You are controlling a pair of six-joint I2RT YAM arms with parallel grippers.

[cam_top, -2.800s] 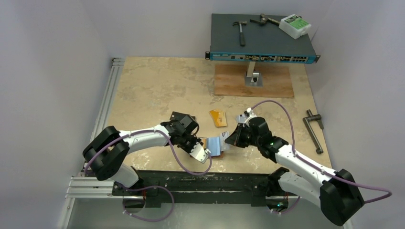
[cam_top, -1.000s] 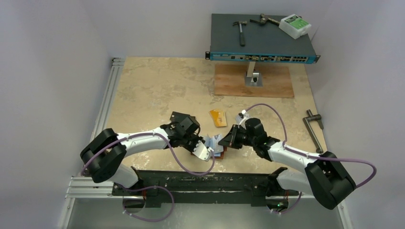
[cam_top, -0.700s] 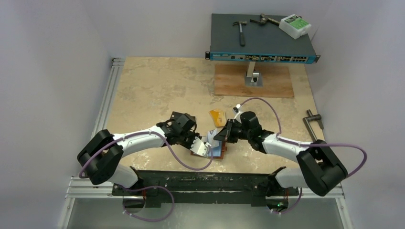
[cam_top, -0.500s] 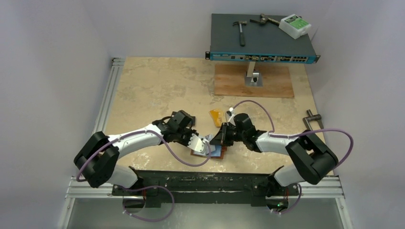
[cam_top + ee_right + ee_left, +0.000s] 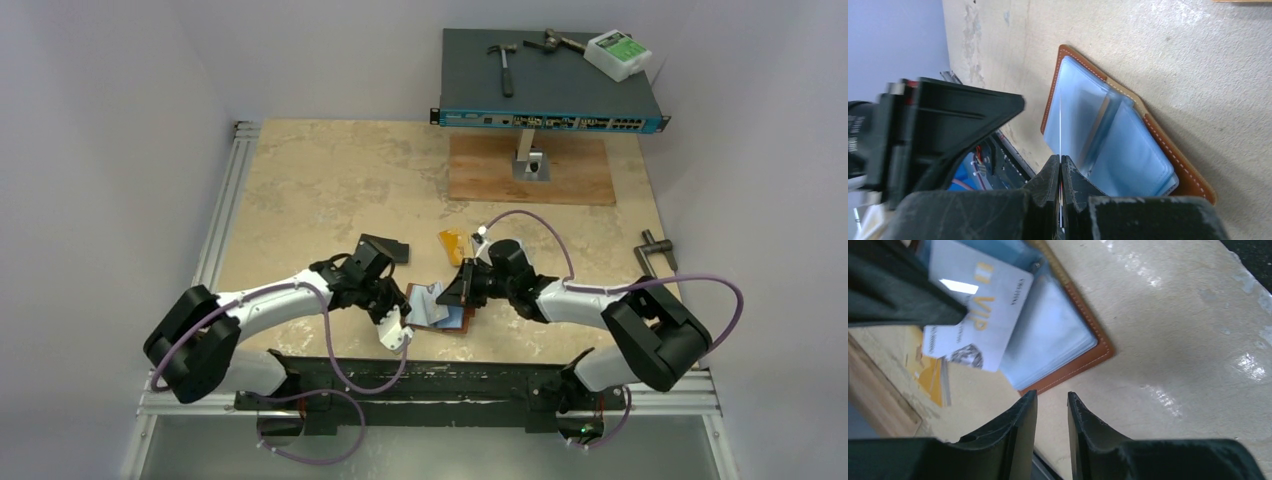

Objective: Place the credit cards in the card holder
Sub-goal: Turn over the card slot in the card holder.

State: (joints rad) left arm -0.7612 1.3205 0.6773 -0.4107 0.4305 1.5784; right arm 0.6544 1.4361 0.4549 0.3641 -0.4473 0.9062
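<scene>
The brown card holder (image 5: pixel 452 320) lies open near the table's front edge, its light blue pockets (image 5: pixel 1128 150) facing up. My right gripper (image 5: pixel 455 293) is shut on a silvery white card (image 5: pixel 979 315) marked VIP. It holds the card tilted over the holder's left half. The right wrist view shows that card edge-on (image 5: pixel 1060 120) above the pockets. My left gripper (image 5: pixel 397 336) sits just left of the holder, narrowly open. Only bare table shows between its fingers (image 5: pixel 1018 435). A gold-orange card (image 5: pixel 455 246) and a black card (image 5: pixel 384 247) lie behind the holder.
At the back, a network switch (image 5: pixel 550 80) on a stand carries hammers and a white box (image 5: pixel 618 54), with a wooden board (image 5: pixel 530 172) beneath it. A metal tool (image 5: pixel 655 262) lies at the right. A black rail (image 5: pixel 420 375) runs along the near edge.
My right gripper carried the white card left and down over the open holder. My left gripper rose a little.
</scene>
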